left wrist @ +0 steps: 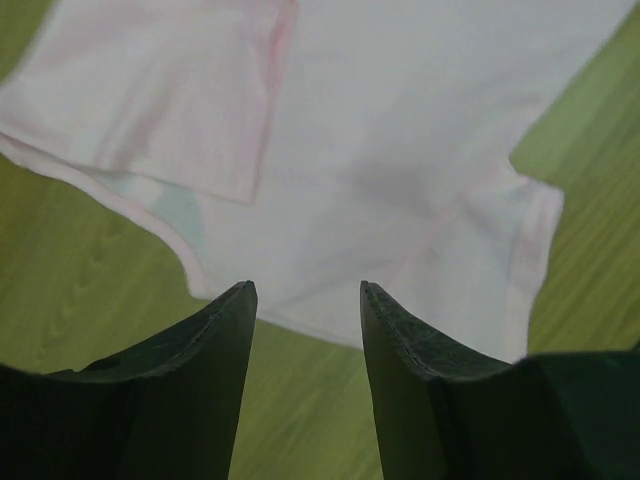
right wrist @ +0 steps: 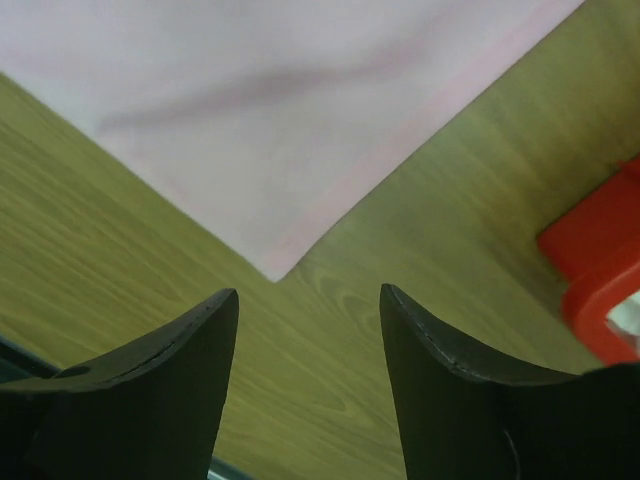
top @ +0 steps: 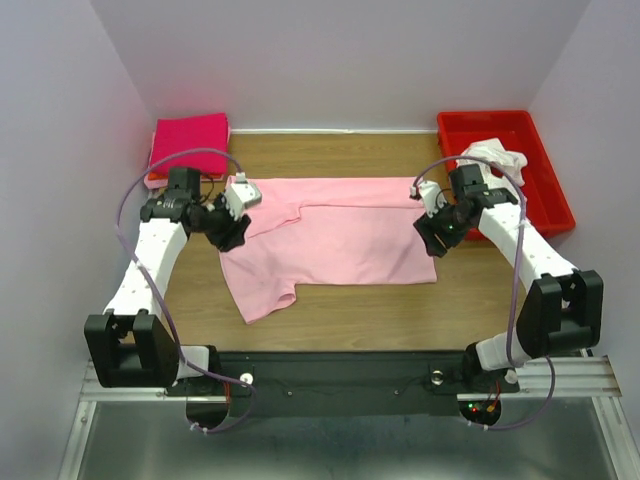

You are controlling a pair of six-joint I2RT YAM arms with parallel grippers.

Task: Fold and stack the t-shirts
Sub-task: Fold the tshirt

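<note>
Shirt: light pink cloth t-shirt (top: pixel 340 240), mid-tabletop (top: pixel 360 315).
Left gripper (left wrist: pixel 305 300): spread, empty.
Right gripper (right wrist: pixel 308 298): spread, empty.
Grasp: pinch opposite edges evenly, lift level, avoid bunching.

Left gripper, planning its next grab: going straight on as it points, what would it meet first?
The near edge of the light pink t-shirt, lying on the wooden table, straight ahead of the open left gripper; how far is unclear.

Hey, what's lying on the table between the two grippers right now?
The light pink t-shirt, spread out, lies between the left gripper and the right gripper, as the top view shows.
</note>
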